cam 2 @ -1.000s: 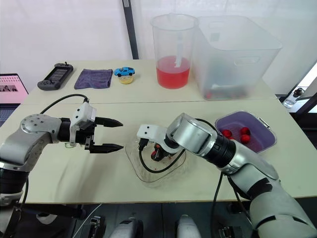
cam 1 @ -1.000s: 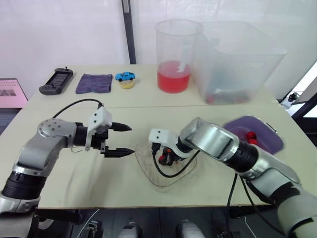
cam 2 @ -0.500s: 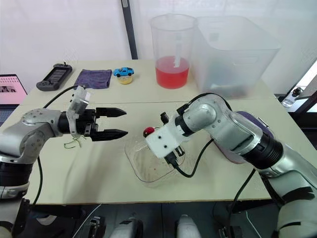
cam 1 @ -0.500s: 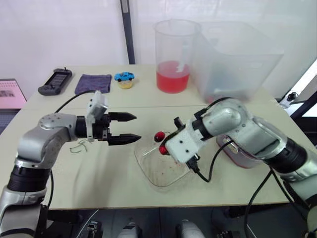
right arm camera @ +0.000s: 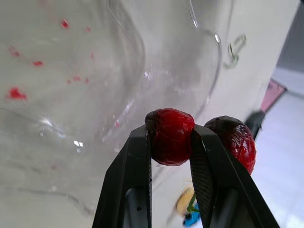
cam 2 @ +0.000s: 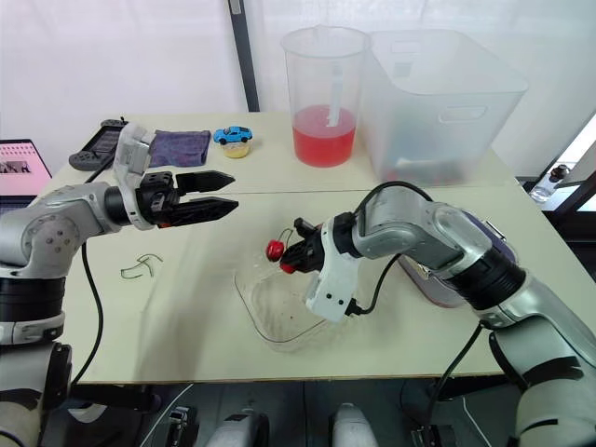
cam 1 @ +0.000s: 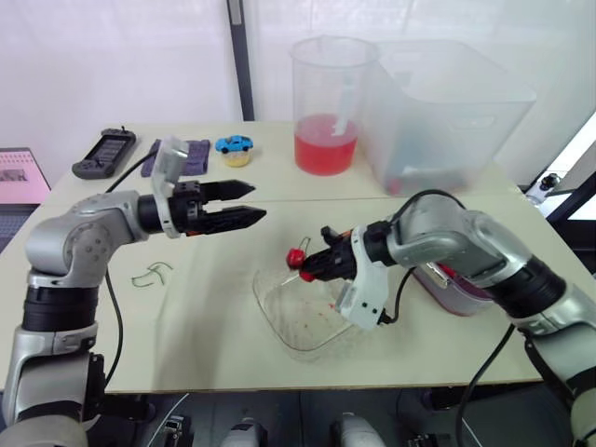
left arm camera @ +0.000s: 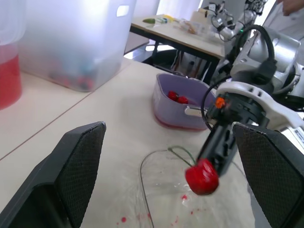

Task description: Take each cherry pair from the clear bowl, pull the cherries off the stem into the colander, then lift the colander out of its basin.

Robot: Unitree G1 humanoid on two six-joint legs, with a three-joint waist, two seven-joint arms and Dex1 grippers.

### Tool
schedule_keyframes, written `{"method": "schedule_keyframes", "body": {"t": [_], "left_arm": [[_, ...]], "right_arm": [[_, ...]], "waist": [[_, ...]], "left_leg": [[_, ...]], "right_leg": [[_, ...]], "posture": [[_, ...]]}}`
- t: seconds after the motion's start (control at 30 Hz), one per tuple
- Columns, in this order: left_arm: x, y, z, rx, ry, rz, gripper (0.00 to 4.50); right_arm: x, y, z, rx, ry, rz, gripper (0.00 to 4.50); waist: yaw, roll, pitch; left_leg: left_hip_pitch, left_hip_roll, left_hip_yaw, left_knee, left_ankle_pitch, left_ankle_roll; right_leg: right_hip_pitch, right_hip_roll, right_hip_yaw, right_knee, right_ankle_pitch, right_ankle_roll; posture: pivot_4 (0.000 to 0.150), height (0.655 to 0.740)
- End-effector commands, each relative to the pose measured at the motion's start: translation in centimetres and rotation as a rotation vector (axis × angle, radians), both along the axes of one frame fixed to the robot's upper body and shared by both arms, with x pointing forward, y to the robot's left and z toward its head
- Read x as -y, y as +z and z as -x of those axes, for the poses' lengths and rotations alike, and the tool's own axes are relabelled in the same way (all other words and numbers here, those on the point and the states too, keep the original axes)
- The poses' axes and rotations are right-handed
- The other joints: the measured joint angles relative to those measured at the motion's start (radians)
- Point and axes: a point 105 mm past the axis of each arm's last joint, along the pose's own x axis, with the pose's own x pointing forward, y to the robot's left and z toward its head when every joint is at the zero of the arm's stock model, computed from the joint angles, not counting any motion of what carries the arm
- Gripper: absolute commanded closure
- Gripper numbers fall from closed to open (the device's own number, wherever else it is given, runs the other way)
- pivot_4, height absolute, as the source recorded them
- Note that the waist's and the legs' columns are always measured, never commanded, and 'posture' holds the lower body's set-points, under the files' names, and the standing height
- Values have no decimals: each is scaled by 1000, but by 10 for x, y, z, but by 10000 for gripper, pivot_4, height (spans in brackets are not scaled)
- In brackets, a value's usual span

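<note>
In the eye views, my right arm has swung round in the last half second, so my right jaws now point toward my left. My left jaws have lifted and drawn back toward the far edge. My right jaws are clamped on the cherry pair [cam 1: 297, 258], held just over the far-left rim of the bowl [cam 1: 270, 312]. The bowl sits by the near edge of the worktop [cam 1: 186, 345], specked inside with red juice. My left jaws hang apart, left of the bowl. A stem [cam 1: 151, 275] lies toward the left edge. At the far right stand a pitcher [cam 1: 331, 102] of red liquid and a tub [cam 1: 456, 102].

In the left wrist view, my left jaws are wide apart and empty; past them my right jaws hold a cherry. Beyond it the colander [left arm camera: 171, 114] holds cherries [left arm camera: 176, 97], which my arm covers in the eye views.

In the right wrist view, one cherry is pinched between the fingers [right arm camera: 135, 166] and its twin sits just outside them.
</note>
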Motion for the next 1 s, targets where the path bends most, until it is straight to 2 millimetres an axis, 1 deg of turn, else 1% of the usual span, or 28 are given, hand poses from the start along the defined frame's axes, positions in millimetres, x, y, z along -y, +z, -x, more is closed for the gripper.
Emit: {"method": "schedule_keyframes", "body": {"t": [0.03,0.1,0.17,0.23,0.3,0.4,0.5,0.6,0.67,0.73,0.77,0.83,0.9,0.93,0.97,1.0], "left_arm": [[-3,4,5,57,-1,-45,0],[-6,-3,9,57,1,-88,0],[-13,-14,17,71,14,-162,0],[-21,-18,22,80,33,-202,0],[-28,-21,29,77,59,-234,0],[-32,-27,43,63,63,-270,0],[-32,-35,56,37,67,-286,0],[-32,-37,60,33,84,-282,0],[-32,-38,62,33,91,-279,0],[-31,-39,64,34,94,-279,0],[-30,-39,64,35,95,-279,0],[-28,-39,65,35,89,-274,0],[-23,-36,67,30,62,-243,0],[-22,-34,67,29,54,-231,0],[-20,-33,67,30,49,-228,0],[-20,-33,66,32,45,-232,0]], "right_arm": [[-6,3,5,-146,-47,34,37511],[-4,-4,9,-219,-67,95,37511],[-1,-14,14,-382,-144,167,37511],[1,-18,17,-423,-147,229,37511],[0,-21,15,-425,-129,271,37511],[-2,-24,10,-427,-111,309,37511],[-2,-30,-3,-375,-95,370,37511],[-2,-33,-11,-338,-79,402,37511],[-3,-36,-12,-338,-70,414,37511],[-2,-38,-12,-331,-53,435,28453],[-1,-40,-11,-328,-50,448,25593],[1,-41,-12,-311,-41,461,16802],[-1,-35,-14,-295,-45,443,7701],[-3,-31,-15,-289,-44,425,2278],[-5,-23,-15,-273,-41,397,583],[-6,-18,-15,-271,-50,379,583]], "waist": [[0,0,0],[-1,0,0],[-3,0,0],[-3,0,0],[-1,0,0],[1,0,0],[2,0,0],[5,0,0],[4,0,0],[4,0,0],[4,0,0],[3,0,0],[3,0,0],[3,0,0],[4,0,0],[4,0,0]], "left_leg": [[0,0,0,0,0,0],[0,0,0,0,0,0],[0,0,0,0,0,0],[0,0,-1,0,0,0],[0,0,-1,0,0,0],[0,0,-1,0,-1,1],[0,0,0,0,-1,1],[0,0,-1,0,-1,1],[0,0,-1,0,-1,1],[0,0,-1,0,-1,1],[0,0,-1,0,-1,1],[0,0,-1,0,-1,1],[0,0,-1,0,-1,1],[0,0,-1,0,-1,1],[0,0,-1,0,-1,1],[0,0,-1,0,-1,1]], "right_leg": [[0,0,0,0,0,0],[0,0,0,0,0,0],[0,0,0,0,0,0],[0,0,0,-1,0,0],[0,0,0,-1,0,0],[0,0,0,0,0,0],[0,-1,0,0,0,0],[1,-1,0,0,0,0],[1,-1,0,0,0,0],[1,-1,0,0,0,0],[1,-1,0,0,0,0],[0,0,0,0,0,0],[0,0,0,0,0,0],[0,0,0,0,0,0],[0,0,0,0,0,0],[1,0,0,0,0,0]], "posture": [[1500,7337],[1500,7337],[1500,7337],[1500,7337],[1500,7337],[1500,7337],[1500,7337],[1500,7337],[1500,7337],[1500,7337],[1500,7337],[1500,7337],[1500,7337],[1500,7337],[1500,7337],[1500,7337]]}}
